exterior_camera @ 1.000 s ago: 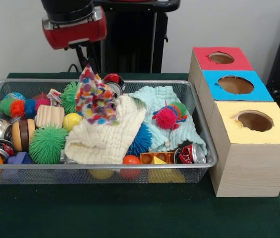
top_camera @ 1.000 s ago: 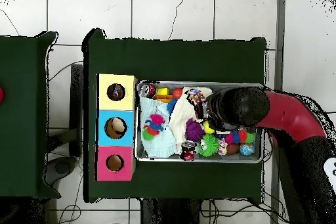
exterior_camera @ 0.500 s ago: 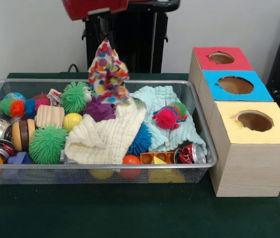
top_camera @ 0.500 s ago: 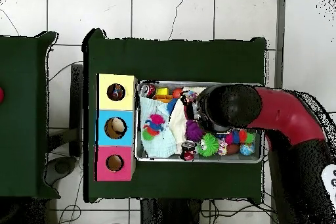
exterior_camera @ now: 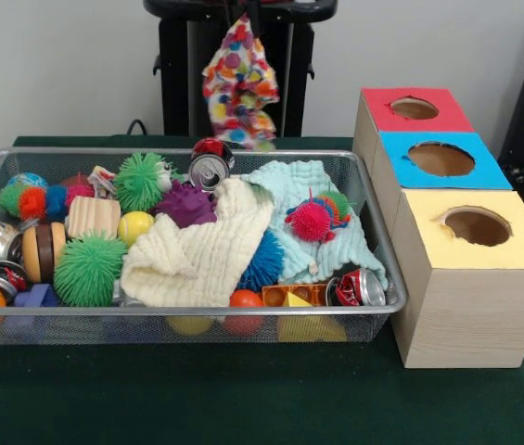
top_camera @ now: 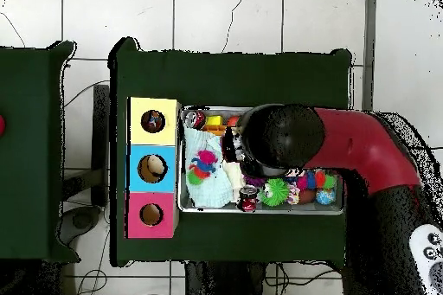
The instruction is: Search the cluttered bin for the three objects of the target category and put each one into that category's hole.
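Note:
A polka-dot cloth (exterior_camera: 240, 79) hangs in the air above the far rim of the wire bin (exterior_camera: 197, 311), clear of everything in it. My gripper (exterior_camera: 248, 7) shows only its tips at the picture's top edge and is shut on the cloth's upper corner. In the overhead view the red arm's head (top_camera: 277, 140) covers the bin's middle and hides most of the cloth, but the gripper shows at its left edge. A cream cloth (exterior_camera: 201, 255) and a mint cloth (exterior_camera: 289, 181) lie in the bin. Three boxes stand beside it: red hole (exterior_camera: 415, 109), blue hole (exterior_camera: 440, 159), yellow hole (exterior_camera: 477, 227).
The bin holds green spiky balls (exterior_camera: 90, 269), a purple spiky ball (exterior_camera: 185, 204), a pink spiky ball (exterior_camera: 311, 221), a yellow ball (exterior_camera: 135, 225), drink cans (exterior_camera: 208, 167) (exterior_camera: 362, 287) and wooden pieces (exterior_camera: 93, 217). The overhead view shows the boxes (top_camera: 152, 169) left of the bin.
The gripper rose out of the bin with the polka-dot cloth and shifted right in the front view. A can and the purple spiky ball are now uncovered.

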### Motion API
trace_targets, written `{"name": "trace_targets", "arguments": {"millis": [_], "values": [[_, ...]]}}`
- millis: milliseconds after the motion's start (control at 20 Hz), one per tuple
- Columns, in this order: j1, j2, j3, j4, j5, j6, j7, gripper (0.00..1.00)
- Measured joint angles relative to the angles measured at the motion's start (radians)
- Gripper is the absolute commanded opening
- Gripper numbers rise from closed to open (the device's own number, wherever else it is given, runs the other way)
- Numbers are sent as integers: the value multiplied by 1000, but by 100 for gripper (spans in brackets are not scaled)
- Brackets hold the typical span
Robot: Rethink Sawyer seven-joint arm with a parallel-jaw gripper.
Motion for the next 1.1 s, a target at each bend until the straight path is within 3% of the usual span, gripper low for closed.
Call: {"name": "trace_targets", "arguments": {"millis": [750,1100], "values": [[249,-25,-71,-2,36,-8,37,0],[354,12,-137,-20,36,-67,130,0]]}}
